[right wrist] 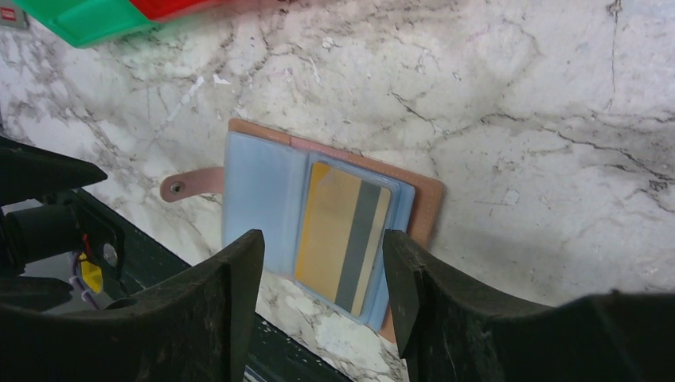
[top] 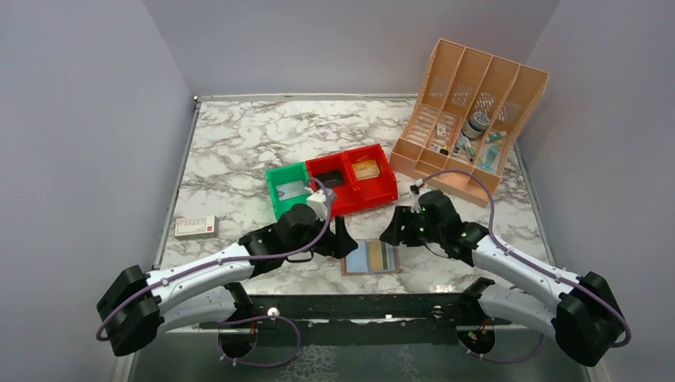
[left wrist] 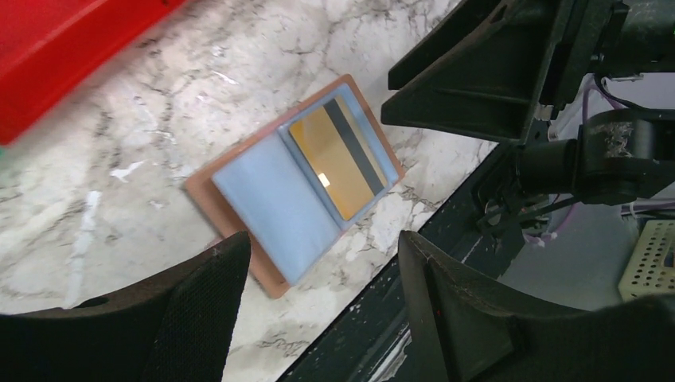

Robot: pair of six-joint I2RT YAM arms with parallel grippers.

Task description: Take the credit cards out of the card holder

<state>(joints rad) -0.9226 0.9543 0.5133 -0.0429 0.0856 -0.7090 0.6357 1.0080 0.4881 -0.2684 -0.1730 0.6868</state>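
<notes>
The card holder (top: 370, 258) lies open and flat on the marble near the table's front edge, brownish-pink with two pale blue pocket panels (left wrist: 275, 199) (right wrist: 263, 191). A yellow-gold credit card with a dark stripe (left wrist: 338, 159) (right wrist: 338, 235) sits inside its right pocket. A dark grey card lies in a red bin behind the holder. My left gripper (top: 344, 237) hovers at the holder's left side, open and empty (left wrist: 322, 298). On the other side, my right gripper (top: 394, 227) is above the holder's right half, its fingers open on either side of the card's near end (right wrist: 322, 294), holding nothing.
Red bins (top: 350, 179) and a green bin (top: 288, 187) stand just behind the holder. A peach slotted organizer (top: 470, 111) with small items is at the back right. A small white box (top: 195, 227) lies at the left. The dark table edge (top: 358, 306) runs close in front.
</notes>
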